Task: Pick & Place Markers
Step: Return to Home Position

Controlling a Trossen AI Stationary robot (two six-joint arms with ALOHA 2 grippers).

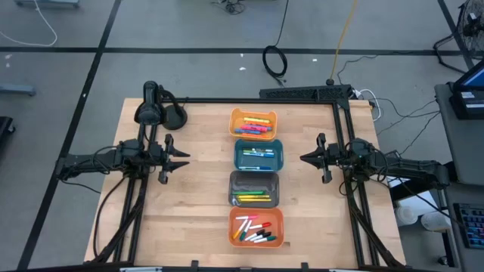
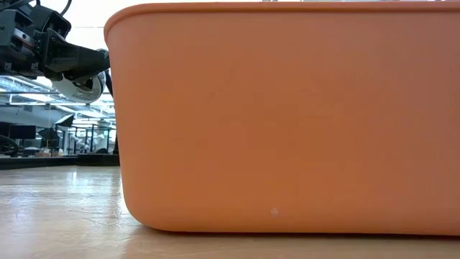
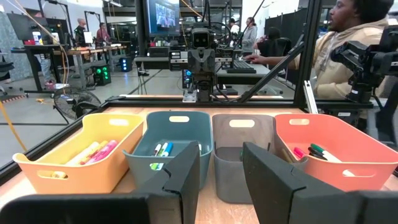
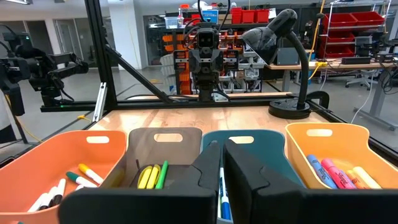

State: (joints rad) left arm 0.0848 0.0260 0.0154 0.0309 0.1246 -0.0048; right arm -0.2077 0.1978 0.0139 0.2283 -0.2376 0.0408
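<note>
The markers (image 1: 255, 232) lie inside four bins in one row; nearest the orange bin (image 1: 233, 227), then grey bin (image 1: 234, 189), teal bin (image 1: 237, 155), light orange bin (image 1: 234, 123) farthest; left gripper (image 1: 184, 158) hangs left of the teal bin, fingers apart, holding nothing; right gripper (image 1: 302, 159) on the right, fingers together, holding nothing.

Nothing can be read. The orange bin (image 2: 287, 115) has a plain wall, any print on the markers (image 1: 255, 230) is too small to tell, and the screen (image 3: 165, 15) beyond the table is illegible.
</note>
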